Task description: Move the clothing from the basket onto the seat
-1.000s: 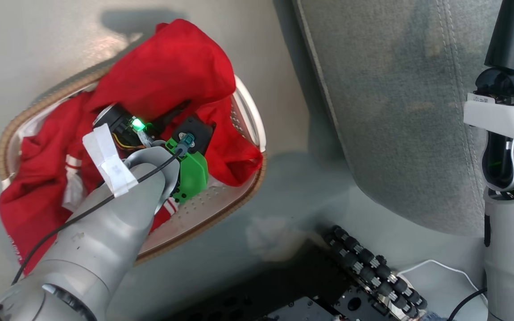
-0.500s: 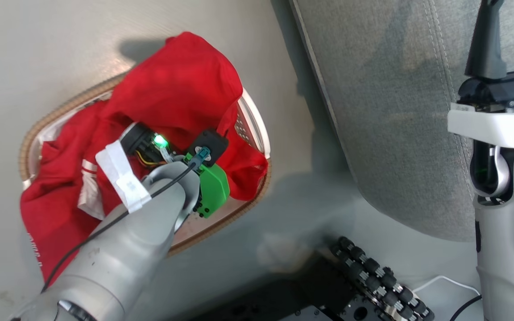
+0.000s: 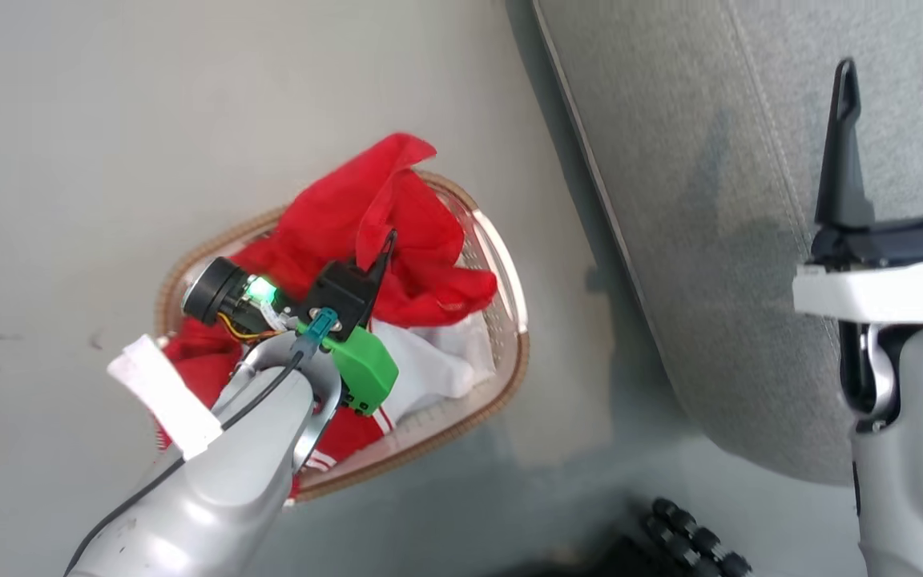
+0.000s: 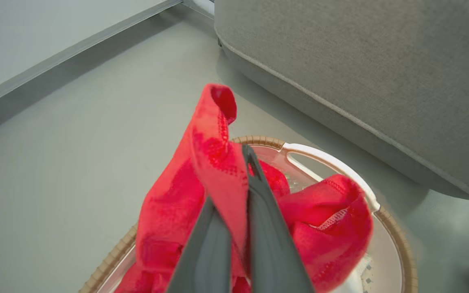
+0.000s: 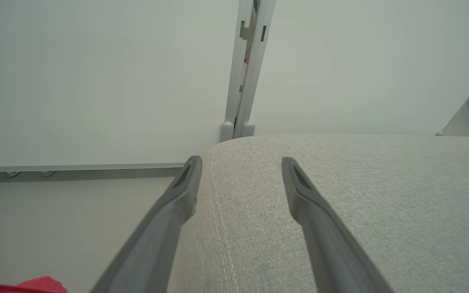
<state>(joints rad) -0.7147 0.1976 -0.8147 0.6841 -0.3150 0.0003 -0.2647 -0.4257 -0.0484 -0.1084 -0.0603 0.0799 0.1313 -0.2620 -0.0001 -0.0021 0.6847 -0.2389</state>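
L gripper (image 4: pixel 230 183) clamped on clothing (image 4: pixel 169 211) fold, rest heaped in basket (image 3: pixel 509 353) on floor (image 3: pixel 109 120) near seat (image 3: pixel 710 200) edge. You wanna lift til fabric clears rim b4 swinging over seat. R gripper (image 3: pixel 890 80) wide, empty.

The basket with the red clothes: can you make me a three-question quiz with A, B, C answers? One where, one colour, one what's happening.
1. Where does the basket stand? A on the floor beside the seat; B on top of the seat; C on a shelf.
2. What colour is its woven rim? A blue; B brown; C black.
3. What is the left gripper doing? A wide open, empty; B resting on the seat; C shut on the clothing.
Answers: A, floor lies all round it; B, the rim looks brown; C, its fingers pinch a red fold.
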